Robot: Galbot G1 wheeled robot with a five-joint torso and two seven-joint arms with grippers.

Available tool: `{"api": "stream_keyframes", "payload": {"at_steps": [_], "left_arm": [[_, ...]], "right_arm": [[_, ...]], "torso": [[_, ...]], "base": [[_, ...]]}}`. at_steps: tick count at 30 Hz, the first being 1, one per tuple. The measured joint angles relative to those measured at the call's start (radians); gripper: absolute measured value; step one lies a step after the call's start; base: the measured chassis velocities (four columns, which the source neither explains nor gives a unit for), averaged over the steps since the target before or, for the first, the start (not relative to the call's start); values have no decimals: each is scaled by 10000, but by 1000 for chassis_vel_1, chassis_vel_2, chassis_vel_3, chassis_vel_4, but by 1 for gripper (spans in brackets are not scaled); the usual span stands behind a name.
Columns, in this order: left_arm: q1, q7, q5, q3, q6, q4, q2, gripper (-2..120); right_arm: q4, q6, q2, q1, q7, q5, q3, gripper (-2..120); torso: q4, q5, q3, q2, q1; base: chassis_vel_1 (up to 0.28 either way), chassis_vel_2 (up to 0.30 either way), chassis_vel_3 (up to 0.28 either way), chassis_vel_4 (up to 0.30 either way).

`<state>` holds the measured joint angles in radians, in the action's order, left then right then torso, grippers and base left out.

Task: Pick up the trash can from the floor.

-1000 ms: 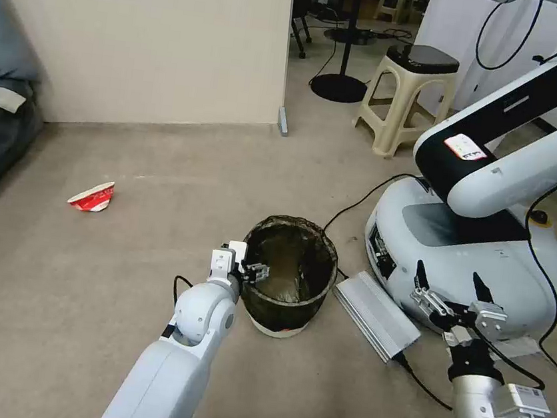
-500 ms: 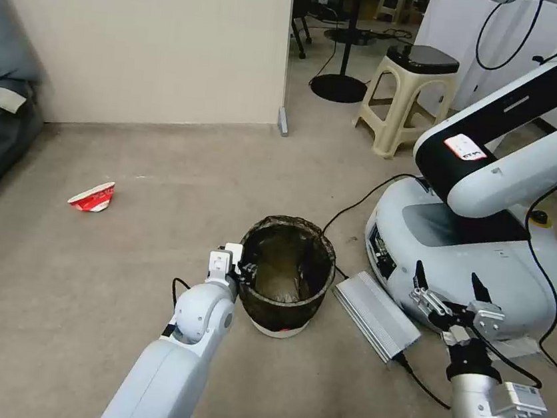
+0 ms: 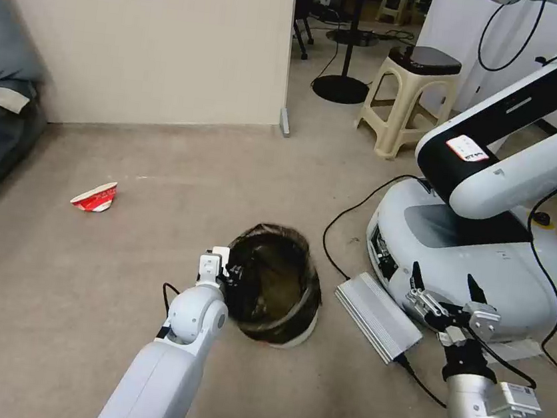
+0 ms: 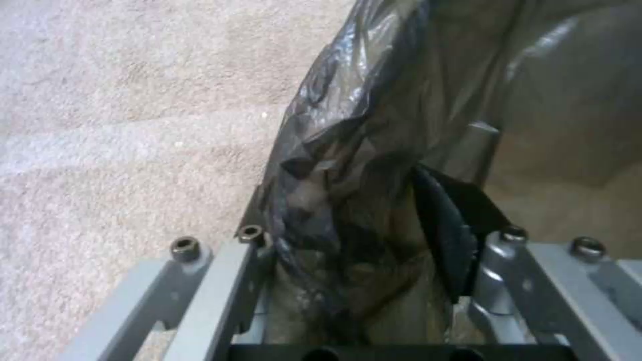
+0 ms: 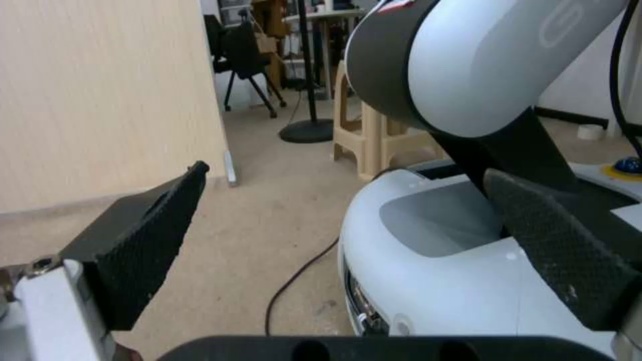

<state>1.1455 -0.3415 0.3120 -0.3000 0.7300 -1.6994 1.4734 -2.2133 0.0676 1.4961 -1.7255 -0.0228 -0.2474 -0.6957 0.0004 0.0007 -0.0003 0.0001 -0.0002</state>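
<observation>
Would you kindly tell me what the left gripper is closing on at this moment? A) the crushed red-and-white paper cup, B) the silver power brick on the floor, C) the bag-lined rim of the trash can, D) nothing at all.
C: the left gripper is closing on the bag-covered rim of the trash can, with one finger inside the liner and the other outside it.

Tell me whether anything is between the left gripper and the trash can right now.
Nothing visible. The left gripper is still closing on the trash can, with its bag-covered rim between its fingers, and the can sits tilted. The right gripper hangs open beside the other robot's base.
</observation>
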Motion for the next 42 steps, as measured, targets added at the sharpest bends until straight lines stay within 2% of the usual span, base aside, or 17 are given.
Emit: {"api": "stream_keyframes", "payload": {"at_steps": [3,13,19,22,26,42], "left_arm": [[41,-1,0,-44,-2,37,0,31],[197,13,26,-103,1,-157,-11,30],[293,90,157,-157,16,-410,27,21],[414,141,422,-170,45,-819,22,11],[506,147,570,-185,59,-1163,-35,5],[843,98,881,-469,54,-1953,-32,1]], "right_arm": [[1,17,7,-12,-5,8,4,100],[-13,58,19,-43,-20,26,12,100],[-44,64,8,-56,-23,28,12,100],[-56,80,-13,-75,-23,28,4,100],[-77,89,-29,-83,-23,28,-4,100],[-96,125,-62,-108,-10,26,-27,100]], "torso": [[0,0,0,1,0],[-4,-10,3,0,1],[-8,-14,3,-1,1],[-12,-19,5,-2,2],[-14,-17,5,-3,3],[-3,-6,4,-3,3]], "base": [[0,0,0,0],[0,0,0,0],[0,0,0,0],[0,0,0,0],[0,0,0,0],[0,0,0,0]]}}
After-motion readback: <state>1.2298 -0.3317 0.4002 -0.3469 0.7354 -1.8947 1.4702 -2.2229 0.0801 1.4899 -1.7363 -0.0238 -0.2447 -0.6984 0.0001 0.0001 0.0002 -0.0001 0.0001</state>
